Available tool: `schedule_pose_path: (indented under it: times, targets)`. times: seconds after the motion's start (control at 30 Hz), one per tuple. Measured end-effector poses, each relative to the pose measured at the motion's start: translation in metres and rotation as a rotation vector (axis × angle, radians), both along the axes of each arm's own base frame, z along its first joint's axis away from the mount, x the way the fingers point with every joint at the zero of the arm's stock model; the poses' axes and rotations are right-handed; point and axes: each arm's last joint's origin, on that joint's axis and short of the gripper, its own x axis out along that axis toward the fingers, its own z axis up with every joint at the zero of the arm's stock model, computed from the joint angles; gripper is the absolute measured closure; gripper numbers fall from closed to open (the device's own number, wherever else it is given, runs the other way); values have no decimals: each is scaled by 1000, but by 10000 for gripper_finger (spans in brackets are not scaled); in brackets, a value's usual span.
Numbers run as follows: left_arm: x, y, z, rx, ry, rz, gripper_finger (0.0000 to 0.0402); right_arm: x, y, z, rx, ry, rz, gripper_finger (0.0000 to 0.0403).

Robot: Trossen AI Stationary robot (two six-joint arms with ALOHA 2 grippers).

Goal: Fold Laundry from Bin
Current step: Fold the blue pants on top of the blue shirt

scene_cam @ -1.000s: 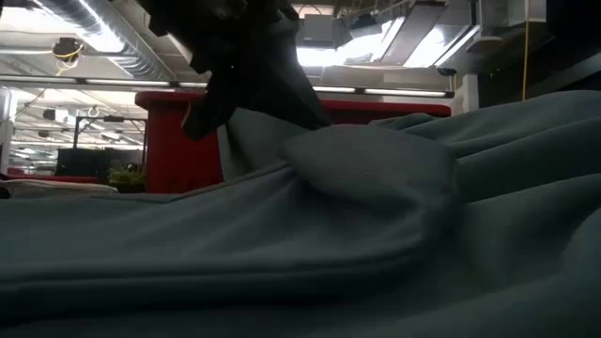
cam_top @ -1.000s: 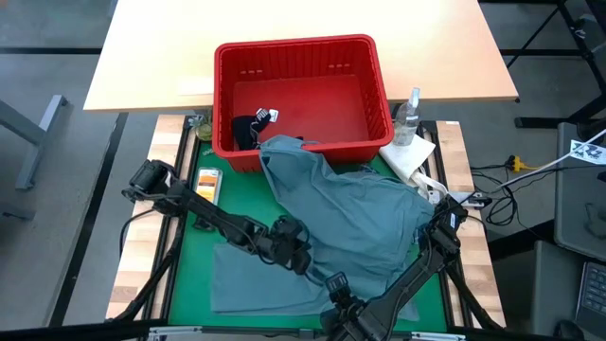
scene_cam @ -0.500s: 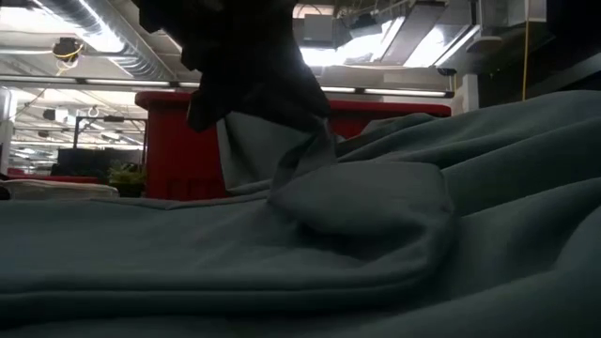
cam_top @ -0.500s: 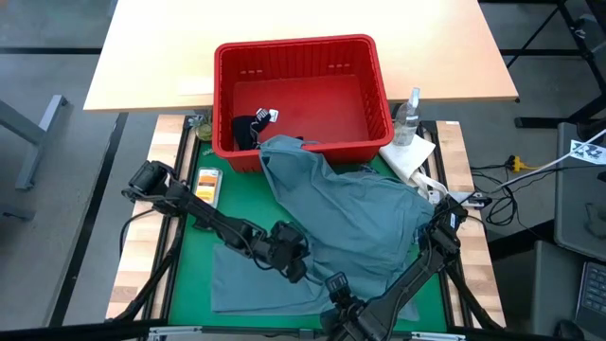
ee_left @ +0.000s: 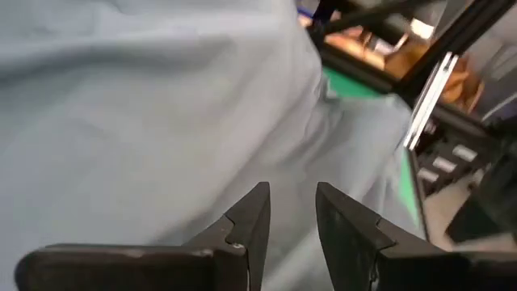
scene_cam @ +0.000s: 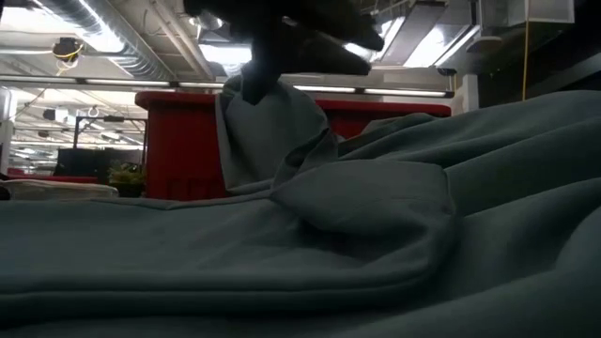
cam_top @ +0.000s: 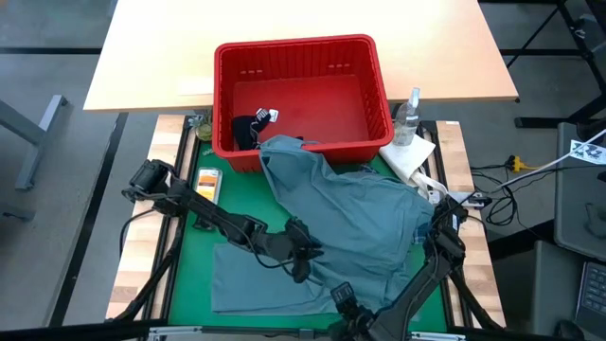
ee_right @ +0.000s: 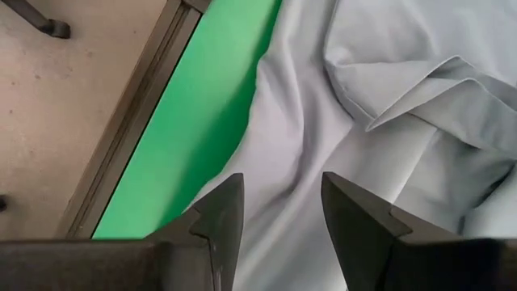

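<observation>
The large grey-blue garment [cam_top: 350, 213] lies spread on the green mat [cam_top: 194, 256]. Its far end is draped over the red bin's front rim [cam_top: 284, 147]. A rounded fold [scene_cam: 366, 192] bulges up at its middle. In the bin [cam_top: 298, 45] lies a dark navy garment [cam_top: 248, 128]. My left gripper [cam_top: 308, 251] stands open just over the garment's middle, with nothing between its fingers [ee_left: 291, 210]. My right gripper [cam_top: 343, 301] hovers open, pointing down, over the garment's near edge [ee_right: 283, 202], where cloth meets mat.
A spray bottle [cam_top: 409, 114] and a white paper towel [cam_top: 409, 156] stand right of the bin. A small packet [cam_top: 208, 182] lies at the mat's far left. A pale wooden table [cam_top: 151, 57] runs behind the bin. Bare mat shows at the left.
My left gripper has let go of the fold it held up, rolled its wrist, and risen slightly while reaching toward the table's right. The fold has sunk back onto the garment and lies lower and flatter. My right gripper has shifted a little toward the near right.
</observation>
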Motion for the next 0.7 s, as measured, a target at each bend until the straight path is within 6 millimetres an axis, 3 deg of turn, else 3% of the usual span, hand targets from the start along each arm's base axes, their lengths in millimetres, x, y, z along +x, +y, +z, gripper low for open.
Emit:
schedule_pose_path:
  times: [0.13,0.43,0.53,0.7]
  targets:
    - [3,2,5,-28,-38,-12,303,1,0,0,8,-7,-2,235]
    - [-18,-20,-11,-167,247,-443,310,1,0,0,6,-2,-1,235]
    - [-29,-33,-17,-120,322,-452,311,1,0,0,5,-2,-1,235]
    - [-43,-43,-31,95,382,-271,311,0,0,0,13,7,1,235]
